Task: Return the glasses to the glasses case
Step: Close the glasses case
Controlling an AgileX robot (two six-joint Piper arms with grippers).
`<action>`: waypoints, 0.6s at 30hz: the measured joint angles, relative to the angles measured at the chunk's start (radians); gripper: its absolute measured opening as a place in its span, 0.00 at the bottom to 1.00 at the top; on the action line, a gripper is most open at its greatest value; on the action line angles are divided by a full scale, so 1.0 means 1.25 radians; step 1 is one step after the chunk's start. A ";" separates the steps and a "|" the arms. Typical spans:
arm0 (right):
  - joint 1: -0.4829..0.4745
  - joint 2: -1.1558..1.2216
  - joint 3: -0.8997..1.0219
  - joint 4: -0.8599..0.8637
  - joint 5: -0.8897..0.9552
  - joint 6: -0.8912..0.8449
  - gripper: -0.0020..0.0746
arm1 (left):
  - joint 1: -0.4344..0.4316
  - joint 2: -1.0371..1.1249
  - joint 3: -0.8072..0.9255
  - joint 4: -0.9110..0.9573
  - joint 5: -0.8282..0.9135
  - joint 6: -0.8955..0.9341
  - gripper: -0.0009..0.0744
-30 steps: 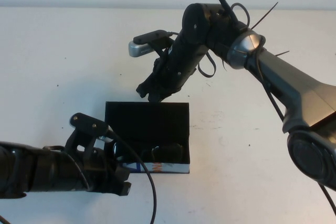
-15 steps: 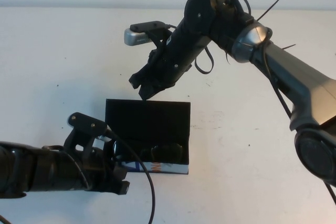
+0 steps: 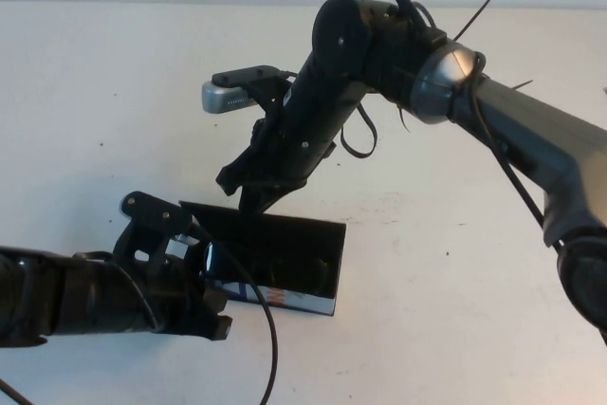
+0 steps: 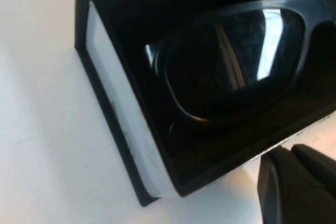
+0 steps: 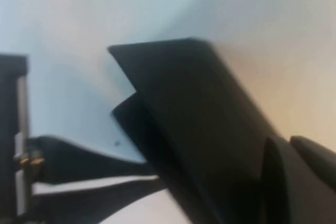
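Closing step in hand, by the look of it. Glasses [image 4: 236, 51] already inside the case [image 3: 285, 263], lens up, seen clearly only in left wrist view. Lid tilted well forward over the tray, approx. half shut.

Right gripper [image 3: 245, 189] at the lid's rear top edge, touching or just above it; looks placed to push it down. Jaws: together.

Left gripper [image 3: 194, 277] low at the case's left end, near the patterned front edge, prob. steadying it on the desk [image 3: 455, 272]. One finger tip shows in its wrist view just beside the case's pale rim; can't tell if jaws are apart or clamped.

Next move, as judged: press lid on down and fwd till it meets the front edge, w/ left side holding the case from sliding. Risk: case skids, or lid catches on the frame if glasses sit proud.

Hidden: glasses only faintly visible from high view. Far half of frame cut off in wrist view. Right wrist view blurred, mostly the lid's dark slab.
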 joint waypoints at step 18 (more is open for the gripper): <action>0.044 -0.079 0.230 0.015 0.000 0.019 0.01 | 0.000 0.000 0.000 -0.003 -0.003 0.001 0.01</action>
